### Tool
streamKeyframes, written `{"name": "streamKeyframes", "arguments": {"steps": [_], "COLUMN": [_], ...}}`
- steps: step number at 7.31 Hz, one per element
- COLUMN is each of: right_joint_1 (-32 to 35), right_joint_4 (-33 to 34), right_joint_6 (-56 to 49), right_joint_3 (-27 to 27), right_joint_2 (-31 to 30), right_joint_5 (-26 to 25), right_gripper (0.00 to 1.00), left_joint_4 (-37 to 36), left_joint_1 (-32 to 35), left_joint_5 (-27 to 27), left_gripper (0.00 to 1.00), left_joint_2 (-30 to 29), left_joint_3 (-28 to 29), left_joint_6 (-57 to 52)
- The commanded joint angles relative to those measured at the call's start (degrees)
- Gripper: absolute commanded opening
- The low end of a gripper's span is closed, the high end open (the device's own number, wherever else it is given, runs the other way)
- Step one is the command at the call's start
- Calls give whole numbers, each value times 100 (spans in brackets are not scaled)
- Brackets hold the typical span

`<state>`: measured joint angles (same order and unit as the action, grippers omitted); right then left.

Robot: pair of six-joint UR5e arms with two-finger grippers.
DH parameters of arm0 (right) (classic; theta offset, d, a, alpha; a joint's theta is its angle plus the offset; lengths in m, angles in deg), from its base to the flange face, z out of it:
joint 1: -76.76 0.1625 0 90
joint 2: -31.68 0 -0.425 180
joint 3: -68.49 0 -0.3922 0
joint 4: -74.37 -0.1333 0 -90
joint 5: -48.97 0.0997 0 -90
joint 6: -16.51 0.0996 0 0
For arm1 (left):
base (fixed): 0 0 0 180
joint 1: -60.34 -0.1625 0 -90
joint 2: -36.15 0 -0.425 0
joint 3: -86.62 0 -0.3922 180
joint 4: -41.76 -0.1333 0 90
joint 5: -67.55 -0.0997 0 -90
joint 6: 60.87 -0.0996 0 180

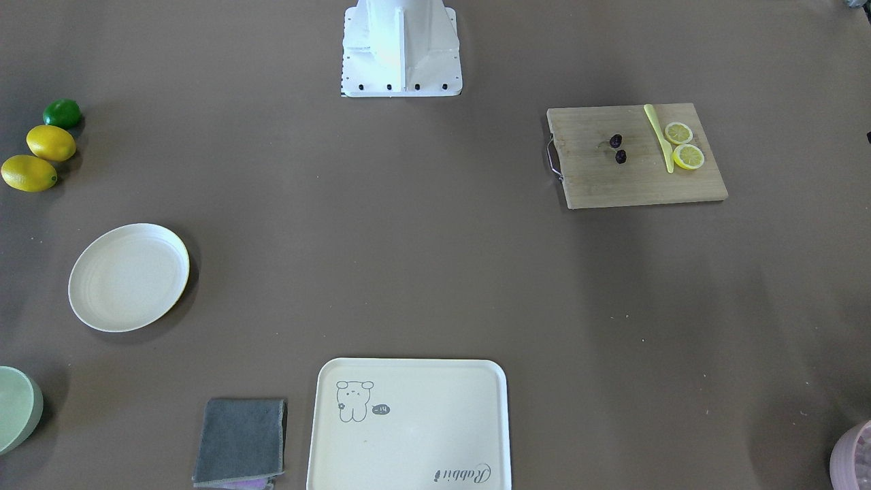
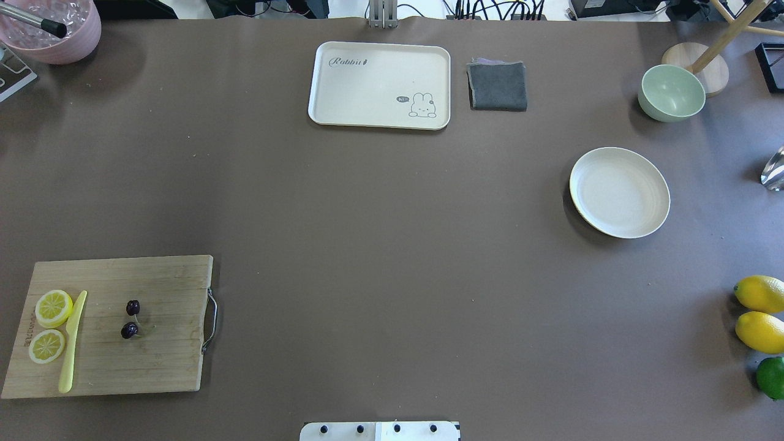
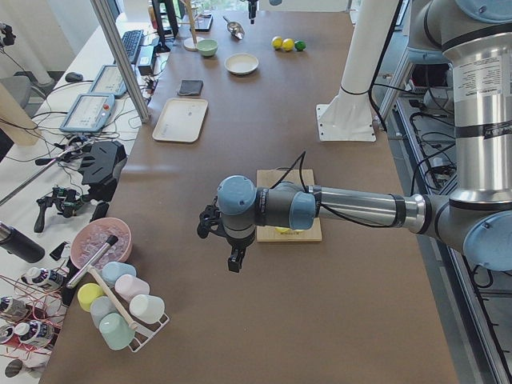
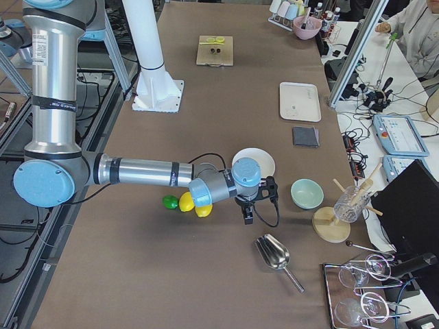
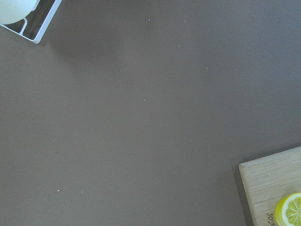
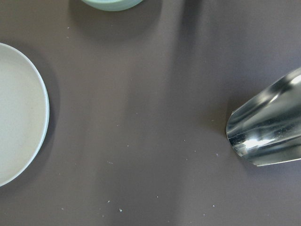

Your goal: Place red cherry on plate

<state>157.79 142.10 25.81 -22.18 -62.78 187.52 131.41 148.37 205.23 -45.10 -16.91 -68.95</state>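
The red cherry (image 2: 130, 318), a dark pair on thin stems, lies on a wooden cutting board (image 2: 159, 361) at the table's near left; it also shows in the front view (image 1: 618, 148). Far across on the right sits the round cream plate (image 2: 619, 192), bare inside, its rim at the left edge of the right wrist view (image 6: 19, 113). My left gripper (image 3: 233, 258) hangs over bare table just off the board's outer end, and I cannot tell whether it is open or shut. My right gripper (image 4: 247, 215) hovers near the plate and lemons, and I cannot tell its state either.
Two lemon slices (image 2: 50, 324) and a yellow-green knife (image 2: 72, 341) share the board. A cream tray (image 2: 380, 84), grey cloth (image 2: 497, 86) and green bowl (image 2: 671, 92) line the far side. Two lemons (image 2: 761, 312), a lime (image 2: 772, 377) and a metal scoop (image 6: 268, 127) sit right.
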Motion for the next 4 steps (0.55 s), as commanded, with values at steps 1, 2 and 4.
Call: {"name": "streamKeyframes", "arguments": {"steps": [1, 2, 4], "right_joint_1": [158, 228, 255], "right_joint_4": [47, 21, 12], "right_joint_6": [-139, -131, -61], "right_joint_3": [-21, -30, -56], "right_joint_2": [15, -11, 33], "right_joint_5": [14, 23, -3], "right_gripper": [100, 100, 100], "left_joint_4": [52, 44, 70], "left_joint_1": [-5, -5, -14], "left_joint_5": [-56, -57, -4], "left_gripper": [98, 98, 98], "left_joint_2": [4, 48, 57], "left_joint_3": [-79, -105, -167], "left_joint_6": [-9, 17, 18]}}
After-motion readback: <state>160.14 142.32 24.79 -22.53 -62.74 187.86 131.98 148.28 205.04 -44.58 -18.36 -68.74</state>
